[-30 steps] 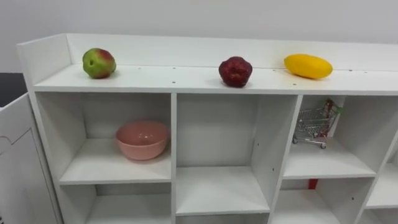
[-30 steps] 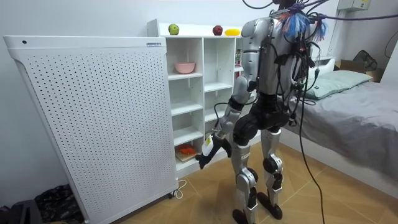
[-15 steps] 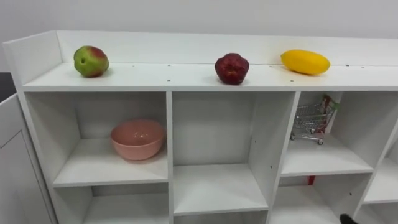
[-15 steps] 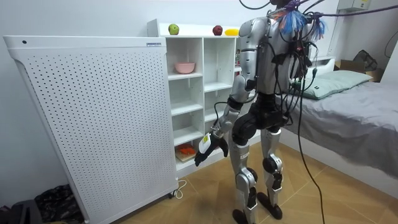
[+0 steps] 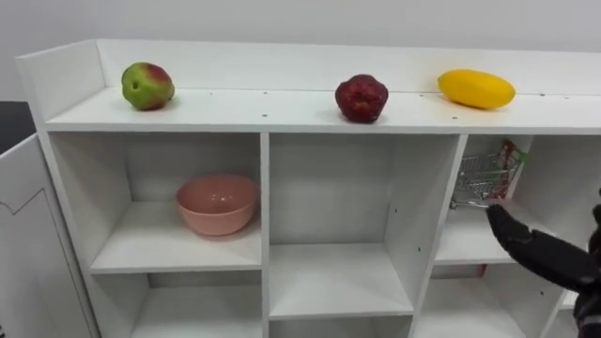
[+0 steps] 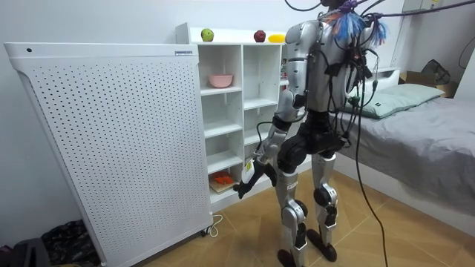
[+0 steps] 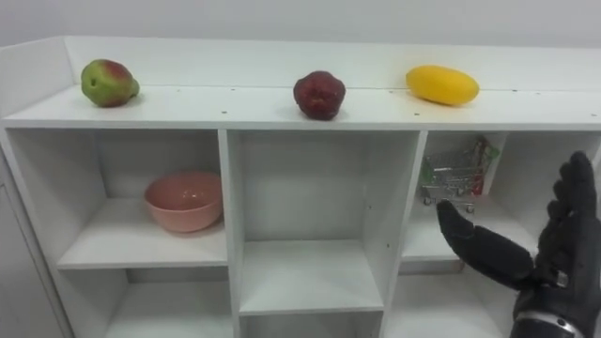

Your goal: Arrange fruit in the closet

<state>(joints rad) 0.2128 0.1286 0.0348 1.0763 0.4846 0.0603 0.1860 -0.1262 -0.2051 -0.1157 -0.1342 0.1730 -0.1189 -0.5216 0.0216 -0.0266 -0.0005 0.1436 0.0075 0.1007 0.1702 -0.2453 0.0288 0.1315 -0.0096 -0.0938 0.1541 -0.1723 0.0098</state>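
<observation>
Holds right hand (image 7: 563, 263) up, fingers spread and empty, before the upper right compartment of the closet (image 7: 188, 120), near the cart (image 7: 449, 178) inside. Hangs left hand (image 6: 249, 178) low beside the lower shelves. Shows fruit well apart along the top: mango (image 7: 442, 84) right, red fruit (image 7: 318, 95) middle, apple (image 7: 109, 82) left. Shows bowl (image 7: 184, 200) in upper left compartment.
</observation>
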